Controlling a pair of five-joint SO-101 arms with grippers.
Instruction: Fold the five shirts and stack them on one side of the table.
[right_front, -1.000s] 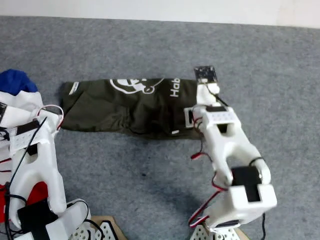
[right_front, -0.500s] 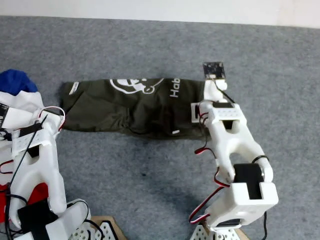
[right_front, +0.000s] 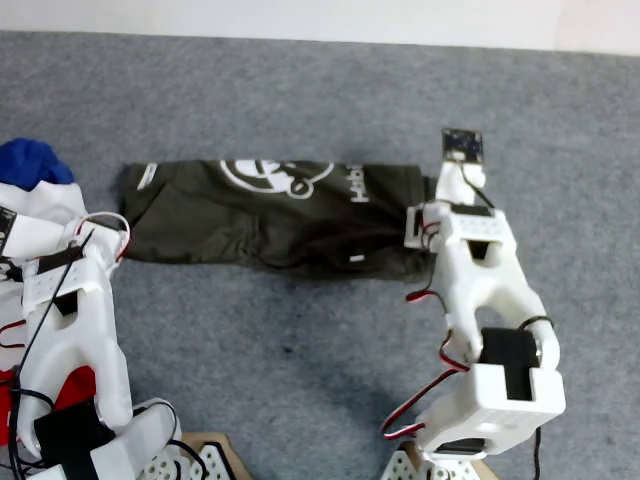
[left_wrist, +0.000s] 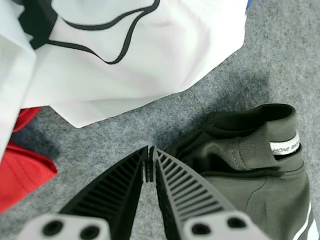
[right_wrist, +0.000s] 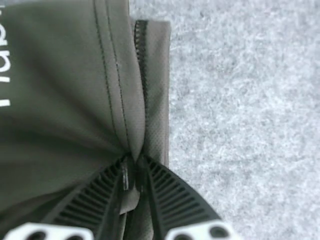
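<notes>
The right gripper (right_wrist: 134, 162) is clamped on one seamed end of the long dark olive cotton shirt (right_front: 250, 215), which lies stretched across the grey carpeted table (right_front: 300, 350). The left gripper (left_wrist: 150, 152) sits pressed together, seemingly empty, just beside the shirt's other end.

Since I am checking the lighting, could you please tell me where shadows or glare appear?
High view: a faint shadow on the table by the dark shirt. Left wrist view: the white shirt shades the table beside it. Right wrist view: even light, no glare.

L hand (left_wrist: 150, 154) closed, arm extended fwd; R hand (right_wrist: 134, 162) clamped, arm extended fwd.
</notes>
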